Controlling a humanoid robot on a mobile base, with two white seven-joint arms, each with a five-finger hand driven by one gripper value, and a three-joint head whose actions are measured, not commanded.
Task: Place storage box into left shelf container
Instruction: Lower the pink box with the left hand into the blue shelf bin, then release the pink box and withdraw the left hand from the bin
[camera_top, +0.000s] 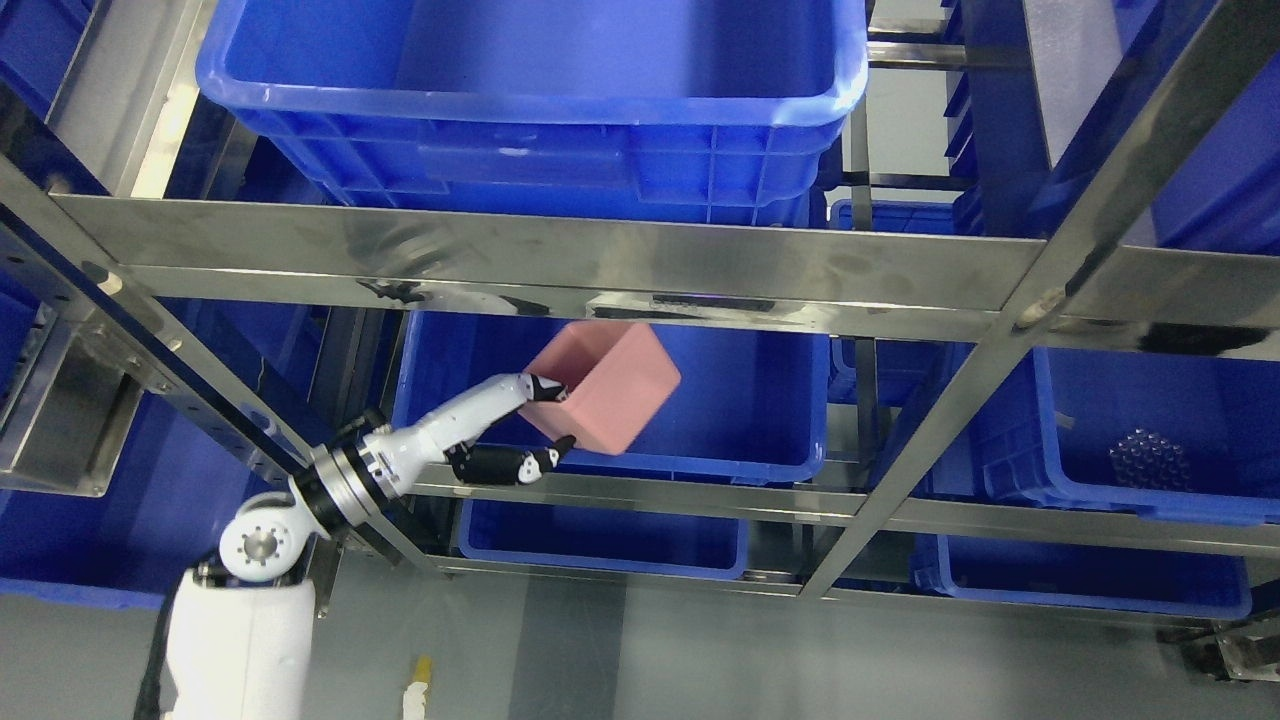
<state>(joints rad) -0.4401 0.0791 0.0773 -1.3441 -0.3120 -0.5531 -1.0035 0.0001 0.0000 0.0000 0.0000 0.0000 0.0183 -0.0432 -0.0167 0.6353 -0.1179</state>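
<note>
1. At the lower left of the frame the left arm (250, 560) rises from the bottom edge and angles up and right, reaching between the steel shelf rails (560, 260) so the hand can get inside the rack rather than over it.

2. Left of centre, the left hand (505, 430) is clamped on the pink storage box (605, 390): one finger lies along the box's upper left rim and the thumb presses under its lower left corner. Pinching one end like this leaves the rest of the box free to go in first.

3. At the centre, the storage box hangs tilted, its open top turned up and left, just under the horizontal rail. The tilt probably helps it pass beneath that rail. It sits in front of and above the middle-tier blue container (740, 400), not resting in it as far as can be seen.

4. That container looks like the target, being the left one of the two on this tier; its interior appears bare, so there is room for the drop.

5. At the right, another blue bin (1130, 440) holds a small cluster of clear beads (1150, 460), well apart from the work.

6. The right hand is out of the picture.
</note>
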